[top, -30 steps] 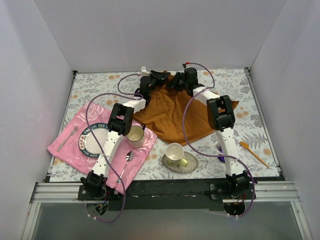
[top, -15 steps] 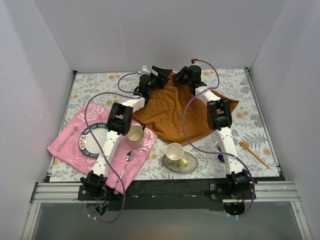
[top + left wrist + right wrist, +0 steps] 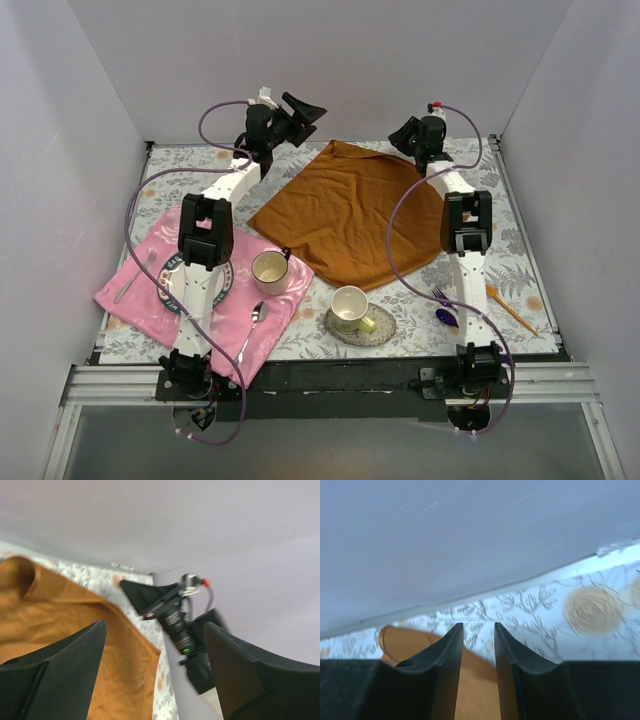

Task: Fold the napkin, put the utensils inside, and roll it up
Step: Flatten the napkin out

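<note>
The rust-orange napkin [image 3: 345,215] lies spread flat on the middle of the table; it also shows in the left wrist view [image 3: 75,630] and the right wrist view [image 3: 475,700]. My left gripper [image 3: 300,108] [image 3: 155,625] hangs high by the back wall, left of the napkin's far corner, open wide and empty. My right gripper [image 3: 405,135] [image 3: 477,626] hovers above the napkin's back right edge, its jaws a narrow gap apart with nothing between them. At the front right lie the purple fork [image 3: 440,296], the blue spoon [image 3: 445,317] and the orange knife [image 3: 508,306].
A pink cloth [image 3: 135,300] at the front left carries a plate [image 3: 170,275], a metal fork [image 3: 135,278], a silver spoon [image 3: 255,320] and a mug [image 3: 270,270]. A cup [image 3: 349,303] stands on a saucer [image 3: 380,325] near the front. Walls enclose three sides.
Both grippers have let go of the napkin's far edge, risen and drawn apart toward the back wall. The napkin, bunched up at the back before, now lies flat.
</note>
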Tool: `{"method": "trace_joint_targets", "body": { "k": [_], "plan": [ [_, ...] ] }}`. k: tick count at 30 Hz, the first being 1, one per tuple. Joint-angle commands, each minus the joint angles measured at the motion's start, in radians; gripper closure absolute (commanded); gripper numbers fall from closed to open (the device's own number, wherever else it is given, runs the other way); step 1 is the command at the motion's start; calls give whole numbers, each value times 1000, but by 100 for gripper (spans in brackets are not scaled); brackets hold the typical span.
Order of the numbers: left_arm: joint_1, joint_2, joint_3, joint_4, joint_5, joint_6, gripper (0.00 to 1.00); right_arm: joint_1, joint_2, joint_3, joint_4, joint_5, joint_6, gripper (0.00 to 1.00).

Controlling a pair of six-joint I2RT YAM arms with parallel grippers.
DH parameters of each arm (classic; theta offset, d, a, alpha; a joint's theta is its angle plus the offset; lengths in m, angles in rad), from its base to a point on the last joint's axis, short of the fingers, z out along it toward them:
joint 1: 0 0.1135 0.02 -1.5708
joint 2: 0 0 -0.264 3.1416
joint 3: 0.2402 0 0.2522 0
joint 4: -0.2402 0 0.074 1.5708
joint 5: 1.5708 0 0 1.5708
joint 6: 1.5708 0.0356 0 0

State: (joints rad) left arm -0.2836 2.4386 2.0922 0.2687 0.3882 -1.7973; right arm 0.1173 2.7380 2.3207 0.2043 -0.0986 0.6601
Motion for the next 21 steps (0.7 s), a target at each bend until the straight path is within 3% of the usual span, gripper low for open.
{"method": "trace_joint_targets", "body": {
  "k": [1,5,9,11,17,21],
  "plan": [
    [-12,-43,-106,-106,87,78,23,10,-303,-156,-94,-145,-177,57],
    [-12,23,-95,-70,103,46,36,8,-422,-435,-65,-248,-163,56],
    [-15,85,-135,163,-1,-59,51,5,-448,-572,76,-331,-57,59],
    [-15,149,-104,265,-28,-106,54,5,-429,-574,115,-354,-16,59],
    [-20,328,67,343,-90,-197,68,2,-344,-620,329,-392,151,60],
    [-25,373,94,371,-137,-211,76,-4,-279,-593,395,-392,231,64]
  ]
}}
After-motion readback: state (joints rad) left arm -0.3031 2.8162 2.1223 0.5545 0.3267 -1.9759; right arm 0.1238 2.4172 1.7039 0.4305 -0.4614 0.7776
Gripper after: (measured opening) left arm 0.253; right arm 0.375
